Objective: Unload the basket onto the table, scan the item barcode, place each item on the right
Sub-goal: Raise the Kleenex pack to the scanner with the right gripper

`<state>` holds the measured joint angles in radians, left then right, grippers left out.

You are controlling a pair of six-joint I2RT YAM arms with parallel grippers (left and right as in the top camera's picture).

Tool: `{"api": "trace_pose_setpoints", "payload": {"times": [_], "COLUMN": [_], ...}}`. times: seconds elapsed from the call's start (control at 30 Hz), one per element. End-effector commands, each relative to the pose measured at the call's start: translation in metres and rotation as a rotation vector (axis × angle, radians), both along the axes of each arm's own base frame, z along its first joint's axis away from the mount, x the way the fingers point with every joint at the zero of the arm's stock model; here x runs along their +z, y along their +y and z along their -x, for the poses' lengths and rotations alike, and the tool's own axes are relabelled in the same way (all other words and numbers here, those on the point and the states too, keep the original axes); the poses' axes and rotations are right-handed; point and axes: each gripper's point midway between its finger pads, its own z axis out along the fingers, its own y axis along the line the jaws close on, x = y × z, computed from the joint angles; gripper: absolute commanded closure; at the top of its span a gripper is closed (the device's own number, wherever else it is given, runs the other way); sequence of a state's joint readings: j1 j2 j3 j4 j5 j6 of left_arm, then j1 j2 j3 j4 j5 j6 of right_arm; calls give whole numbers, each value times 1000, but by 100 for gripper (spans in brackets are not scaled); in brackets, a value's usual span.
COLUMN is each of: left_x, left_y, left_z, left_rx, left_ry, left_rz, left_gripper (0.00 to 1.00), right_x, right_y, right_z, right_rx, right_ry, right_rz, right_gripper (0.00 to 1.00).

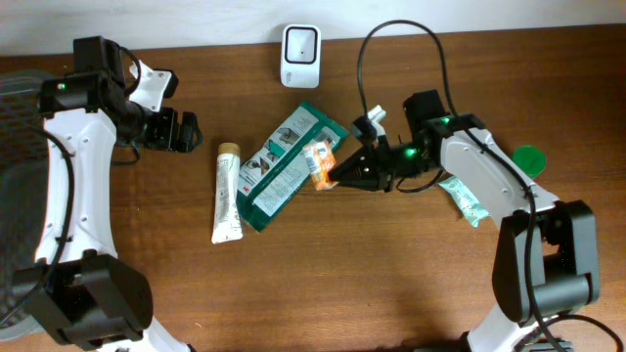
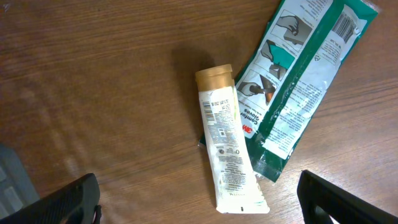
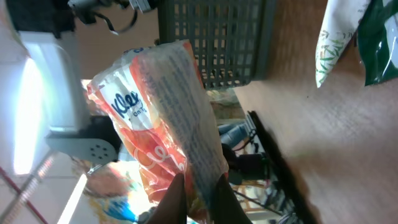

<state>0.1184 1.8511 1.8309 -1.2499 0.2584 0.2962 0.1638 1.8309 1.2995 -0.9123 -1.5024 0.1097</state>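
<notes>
Brown wooden table (image 1: 391,274) lies under me, where my right pincer (image 1: 333,180) is clenched on the orange tissue packet (image 1: 318,159), at six o'clock from the white scanner (image 1: 300,56), while my left pincer (image 1: 188,132) gapes released at its nine o'clock.

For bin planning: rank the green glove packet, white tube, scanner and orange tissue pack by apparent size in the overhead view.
1. Green glove packet.
2. White tube and scanner: about alike, tube longer, scanner wider.
3. Orange tissue pack, held in the right gripper, smallest.
</notes>
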Motion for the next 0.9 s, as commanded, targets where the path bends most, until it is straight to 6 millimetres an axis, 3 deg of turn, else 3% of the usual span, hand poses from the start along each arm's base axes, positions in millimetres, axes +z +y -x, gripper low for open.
{"api": "trace_pose_setpoints", "payload": {"times": [0.0,0.2,0.3,0.37,0.4,0.47,0.53,0.6,0.63,0.7,0.8,0.87], "left_x": [12,12,12,12,12,12,12,12,12,12,12,12], "left_y": [-1,-1,-1,-1,-1,-1,-1,-1,-1,-1,-1,-1], "left_z": [0,0,0,0,0,0,0,0,0,0,0,0], "left_rx": [-13,-13,-13,-13,-13,-13,-13,-13,-13,-13,-13,-13], "left_ry": [-35,-35,-35,-35,-35,-35,-35,-35,-35,-35,-35,-35], "left_rz": [6,6,6,6,6,6,6,6,6,6,6,6], "left_gripper": [1,1,1,1,1,1,1,1,1,1,1,1], "right_x": [26,23,-8,-44,-79,-89,-74,-29,3,45,56,47], "right_y": [-11,-11,-14,-26,-44,-52,-67,-74,-73,-66,-49,-33], "right_z": [-1,-1,-6,-15,-20,-27,-47,-70,-89,-134,-207,-240], "right_rx": [-28,-29,-50,-80,-102,-144,-206,-290,-373,-525,-667,-722], "right_ry": [-11,-47,-72,-115,-134,-108,-175,-304,-403,-589,-919,-1020], "right_rz": [-51,-31,145,369,609,746,959,1146,1205,1290,1409,1410], "right_gripper": [96,96,96,96,96,96,96,96,96,96,96,96]}}
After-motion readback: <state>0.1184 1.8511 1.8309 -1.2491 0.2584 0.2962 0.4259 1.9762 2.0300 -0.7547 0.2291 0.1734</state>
